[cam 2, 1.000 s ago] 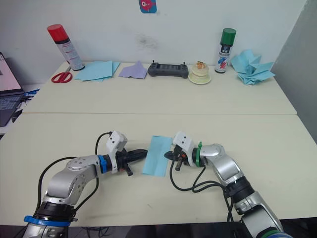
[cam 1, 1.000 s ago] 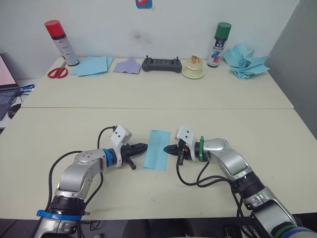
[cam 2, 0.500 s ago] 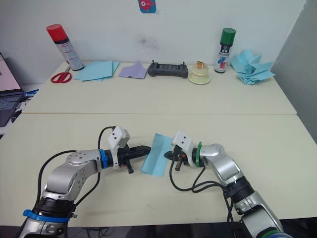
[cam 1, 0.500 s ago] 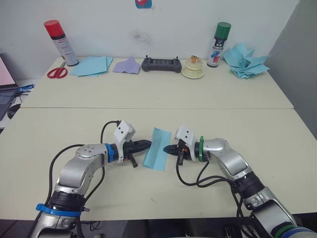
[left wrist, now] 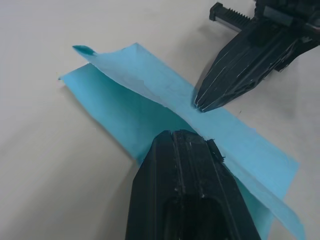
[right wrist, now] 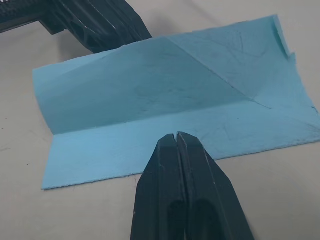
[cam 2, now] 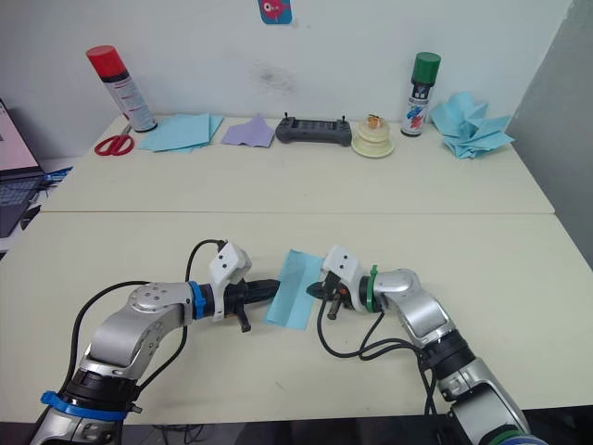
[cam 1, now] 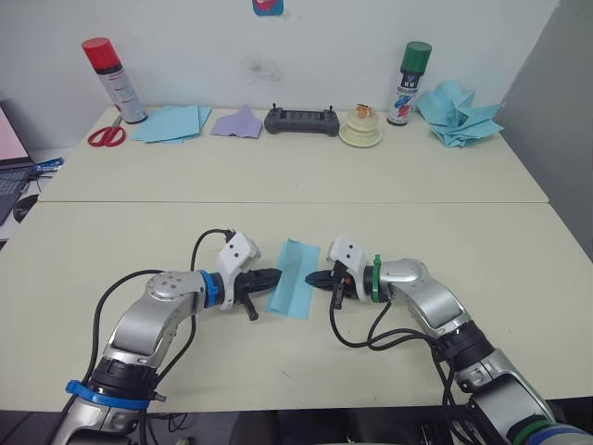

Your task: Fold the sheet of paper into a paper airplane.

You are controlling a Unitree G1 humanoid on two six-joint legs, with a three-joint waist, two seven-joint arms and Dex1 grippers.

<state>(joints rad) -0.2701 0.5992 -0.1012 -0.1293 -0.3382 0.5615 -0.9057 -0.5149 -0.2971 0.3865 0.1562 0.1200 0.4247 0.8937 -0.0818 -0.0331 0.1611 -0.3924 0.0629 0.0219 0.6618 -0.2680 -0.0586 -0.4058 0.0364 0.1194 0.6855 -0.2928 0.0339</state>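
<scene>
- Where the two arms reach toward each other low over the pale matte surface (cam 1: 389, 222), the sheet of paper (cam 1: 294, 290) lies between them: thin, light blue, folded lengthwise into a narrow strip, one flap lifting along the crease.
- The left gripper (cam 1: 276, 275), fingers pressed together, has its tip on the strip's left edge and hides part of it.
- The right gripper (cam 1: 309, 279), likewise closed, touches the right edge.
- Far back lie a flat stack of blue sheets (cam 1: 170, 122) and a spiky heap of paper planes (cam 1: 458, 113).
</scene>
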